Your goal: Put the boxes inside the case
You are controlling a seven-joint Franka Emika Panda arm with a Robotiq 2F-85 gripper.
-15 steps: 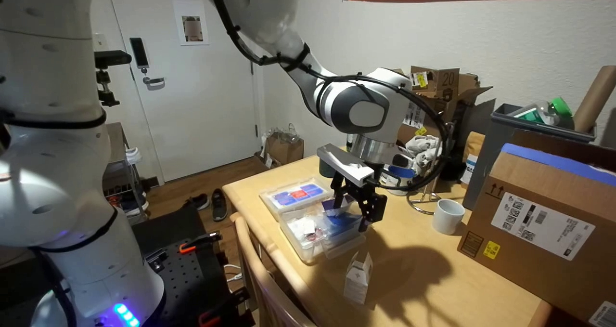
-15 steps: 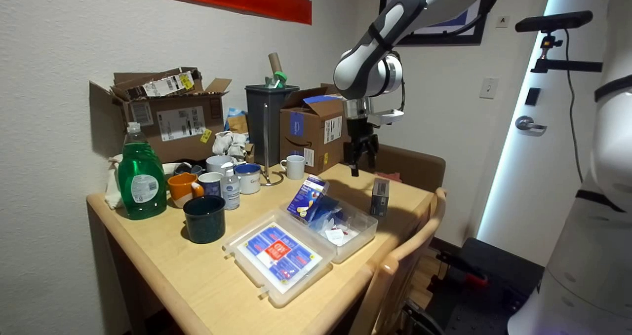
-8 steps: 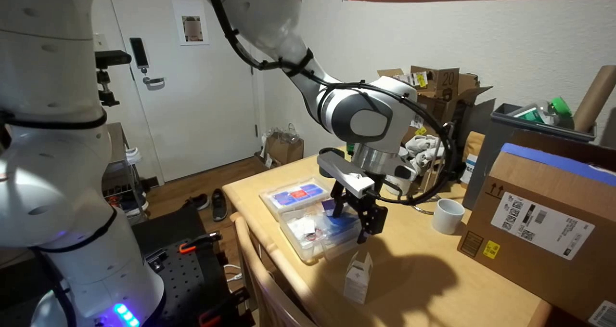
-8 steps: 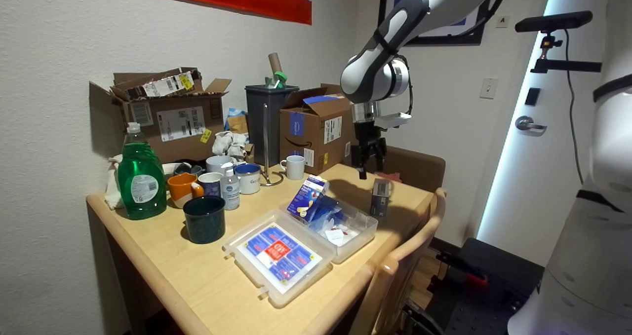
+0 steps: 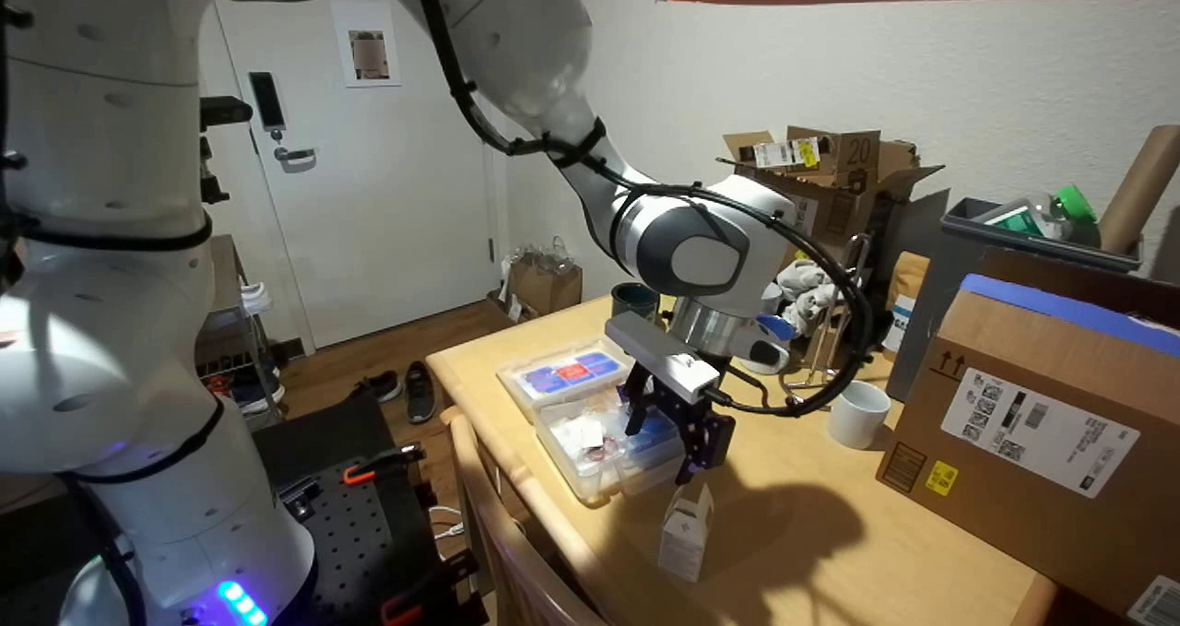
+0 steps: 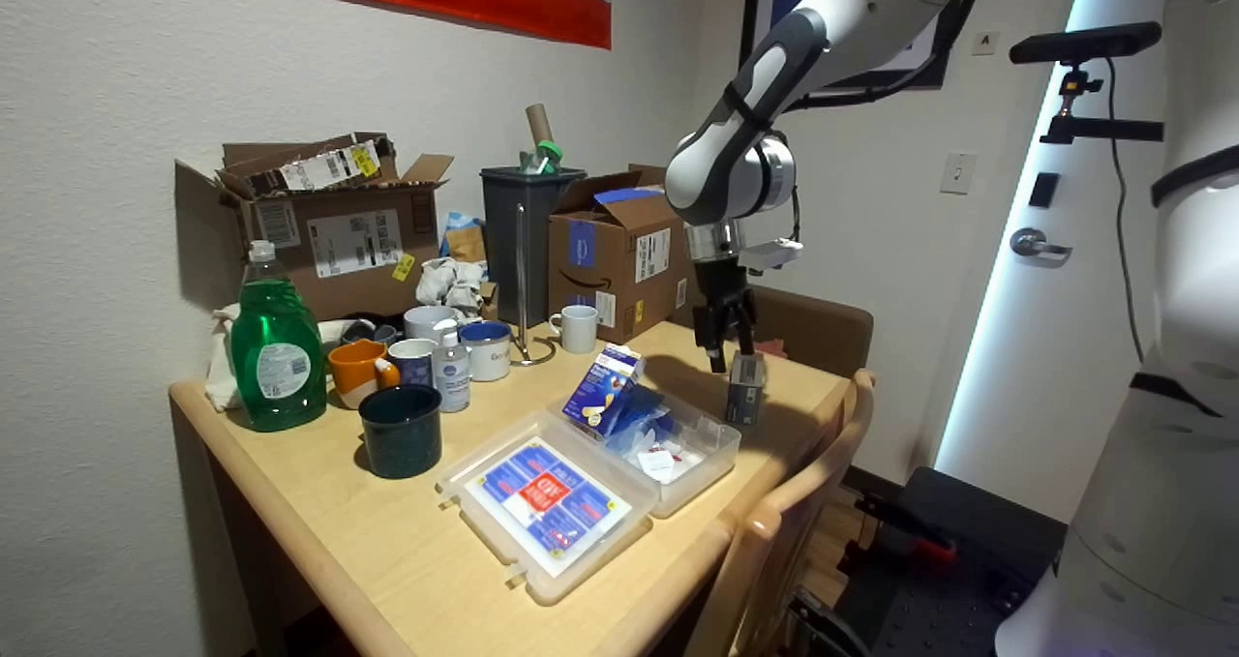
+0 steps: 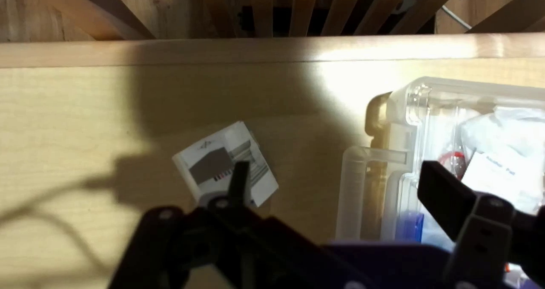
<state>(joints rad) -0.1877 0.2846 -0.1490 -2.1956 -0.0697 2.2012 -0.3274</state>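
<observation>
My gripper (image 5: 658, 451) stands open with its fingers wide apart and nothing held. In an exterior view, one fingertip hangs just above the top of the whitish-grey box (image 5: 682, 543), which is upright on the table. The wrist view puts that box (image 7: 213, 148) beyond the left finger, outside the gap. The clear case (image 6: 497, 544) lies unfolded, and its tray half (image 7: 468, 84) sits partly under the right finger. Tilted in the tray's far corner is the dark blue box (image 6: 602, 386). It is mostly behind the gripper from the opposite side.
A wooden chair back (image 6: 859, 415) stands along the table edge by the grey box. A white mug (image 5: 857, 414) and a large cardboard box (image 5: 1023, 423) stand farther along. Several mugs, one dark green (image 6: 400, 434), and a soap bottle (image 6: 276, 357) line the wall side.
The gripper has come down closer to the whitish-grey box and stayed wide. Both boxes and the case have not moved.
</observation>
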